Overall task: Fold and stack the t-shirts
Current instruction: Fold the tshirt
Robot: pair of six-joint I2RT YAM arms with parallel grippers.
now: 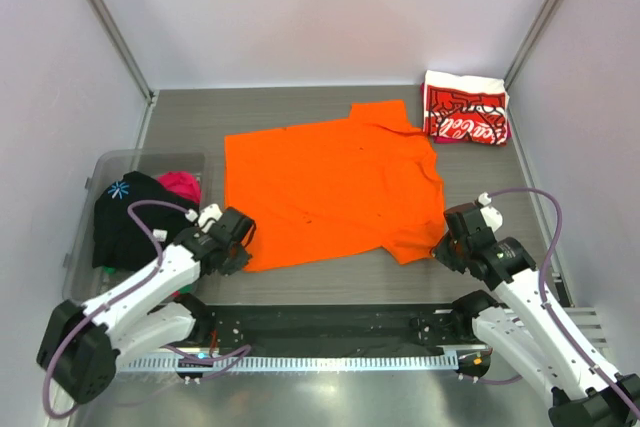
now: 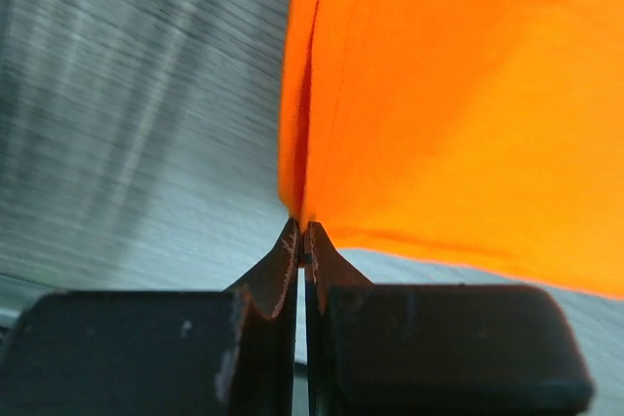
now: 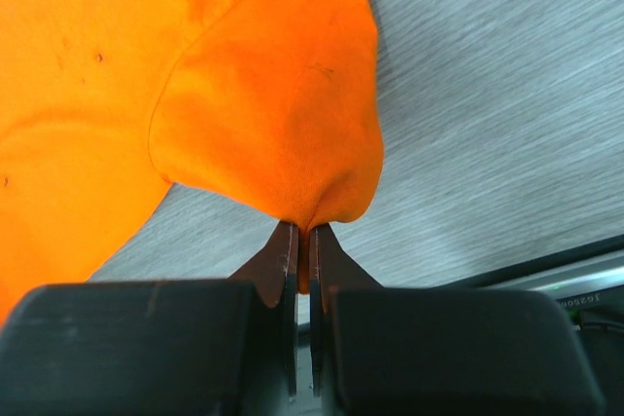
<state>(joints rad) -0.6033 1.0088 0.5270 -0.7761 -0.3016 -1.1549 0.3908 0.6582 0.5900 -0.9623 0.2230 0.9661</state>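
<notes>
The plain orange t-shirt (image 1: 325, 192) lies spread flat on the grey table. My left gripper (image 1: 238, 247) is shut on its near left corner; the left wrist view shows the orange cloth (image 2: 458, 104) pinched at the fingertips (image 2: 291, 241). My right gripper (image 1: 447, 244) is shut on the near right corner, where the orange cloth (image 3: 273, 133) bunches up between the fingertips (image 3: 289, 239). The red-and-white Coca-Cola t-shirt (image 1: 464, 107) lies folded at the far right corner of the table.
A clear bin (image 1: 110, 172) at the left holds a black t-shirt (image 1: 135, 217) and a pink one (image 1: 182, 185). A black rail (image 1: 330, 325) runs along the table's near edge. Grey walls enclose the table on three sides.
</notes>
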